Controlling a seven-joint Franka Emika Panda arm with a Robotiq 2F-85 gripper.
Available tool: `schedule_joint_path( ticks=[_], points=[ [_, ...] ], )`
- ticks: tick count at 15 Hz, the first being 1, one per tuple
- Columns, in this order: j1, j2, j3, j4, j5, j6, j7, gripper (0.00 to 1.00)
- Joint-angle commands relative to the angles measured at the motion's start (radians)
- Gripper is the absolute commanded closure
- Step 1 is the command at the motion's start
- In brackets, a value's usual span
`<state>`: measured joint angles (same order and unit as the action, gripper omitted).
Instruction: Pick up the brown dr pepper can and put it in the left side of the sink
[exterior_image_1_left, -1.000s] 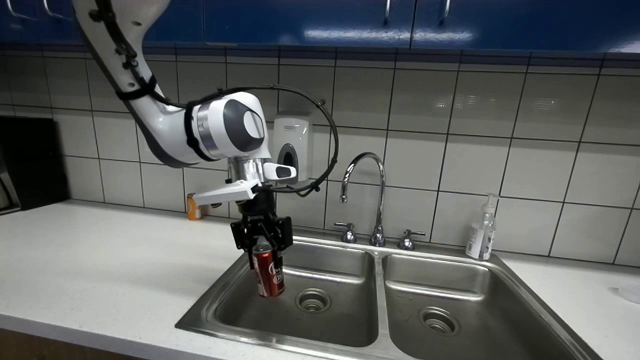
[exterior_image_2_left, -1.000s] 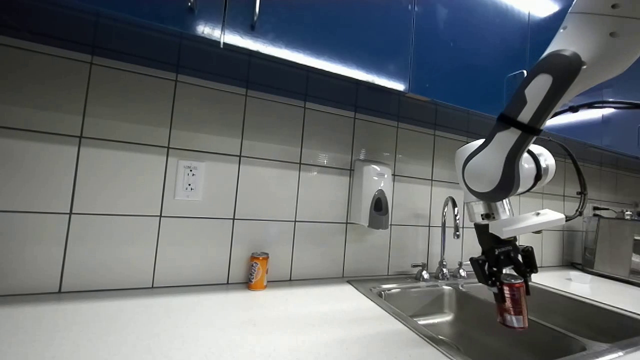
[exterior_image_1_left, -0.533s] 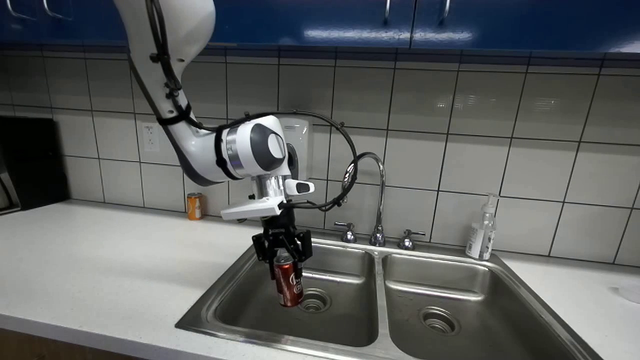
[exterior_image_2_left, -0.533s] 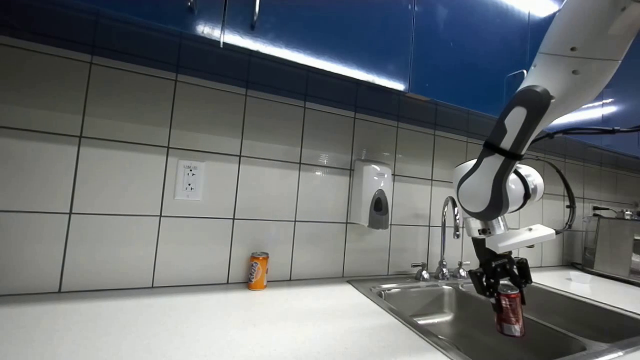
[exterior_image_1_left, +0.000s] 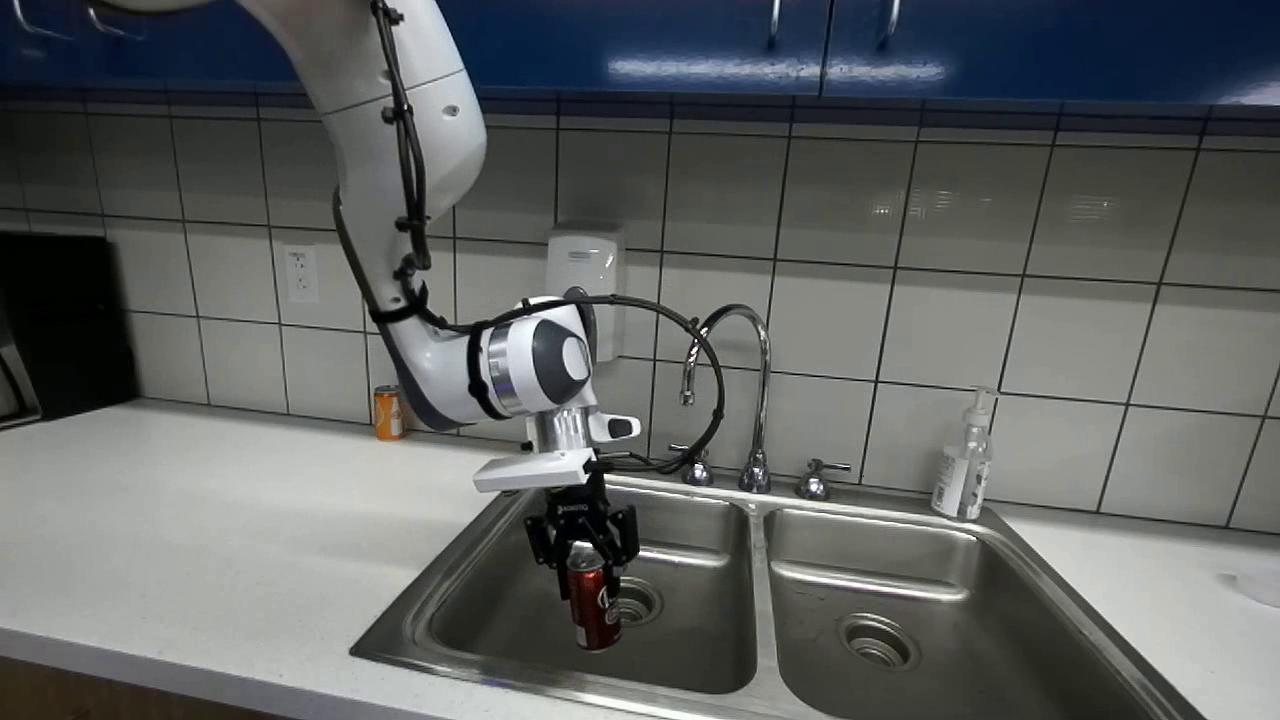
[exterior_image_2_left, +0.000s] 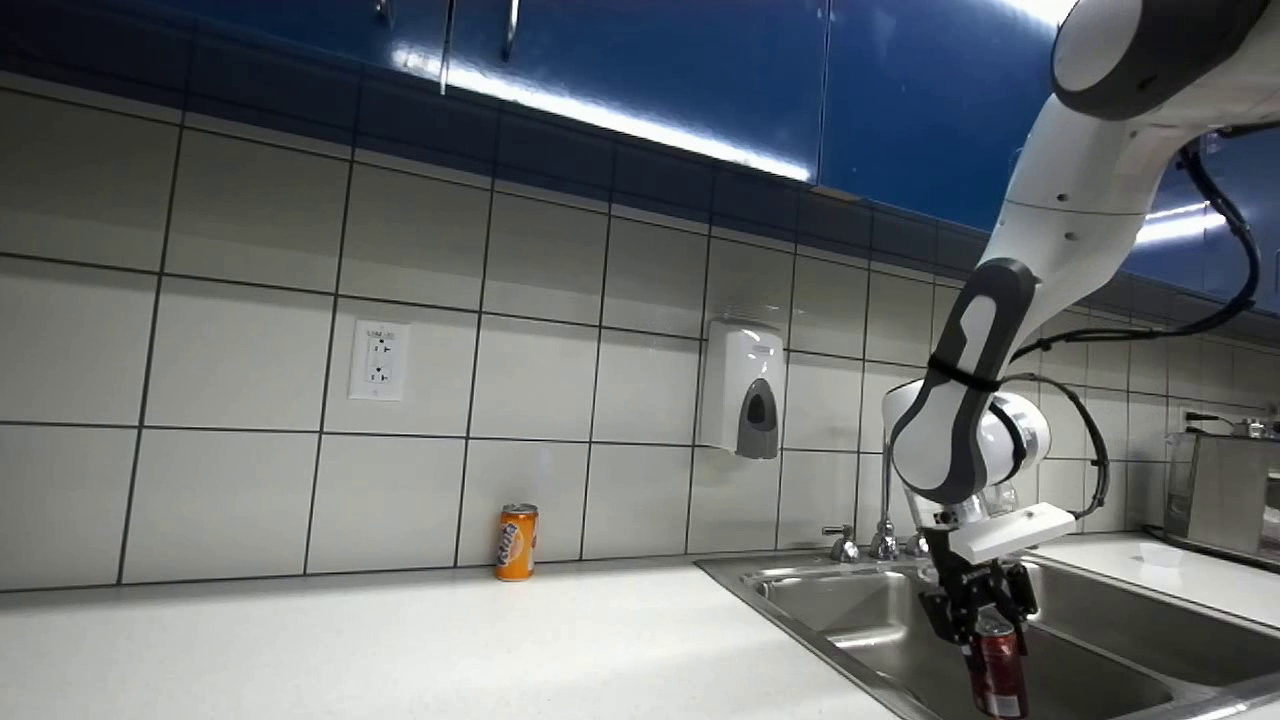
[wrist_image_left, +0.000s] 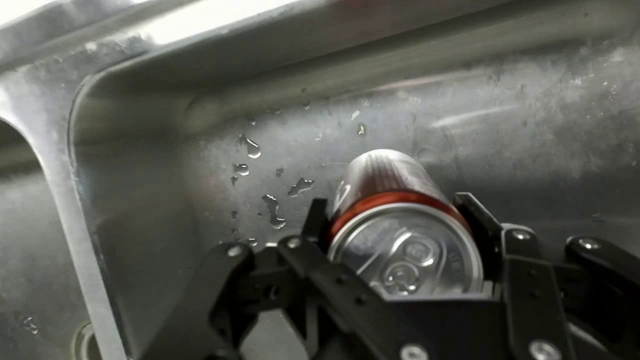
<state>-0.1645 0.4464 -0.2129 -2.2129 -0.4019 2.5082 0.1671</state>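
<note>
The brown dr pepper can is dark red-brown with a silvery top and hangs slightly tilted. It also shows in an exterior view and in the wrist view. My gripper is shut on its upper part, with one black finger on each side; the wrist view shows the gripper around the can just below its lid. The can is inside the outline of the left side of the sink, in front of the drain. I cannot tell whether its bottom touches the basin floor.
The other basin lies beyond the steel divider. The tall faucet and its handles stand behind the sink. A soap bottle stands at the back corner. An orange can stands on the white counter by the wall.
The gripper has moved down with the can still in it, and to the right in an exterior view, from the basin's left part to in front of the drain.
</note>
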Motion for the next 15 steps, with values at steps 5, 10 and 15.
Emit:
schedule_joint_path(
  ticks=[5,10,15],
  points=[
    [0.014,0.165,0.012,0.146,0.068,0.029,-0.097,0.60],
    [0.025,0.209,0.041,0.189,0.128,0.043,-0.136,0.60],
    [0.041,0.229,0.057,0.203,0.171,0.041,-0.143,0.60]
  ],
)
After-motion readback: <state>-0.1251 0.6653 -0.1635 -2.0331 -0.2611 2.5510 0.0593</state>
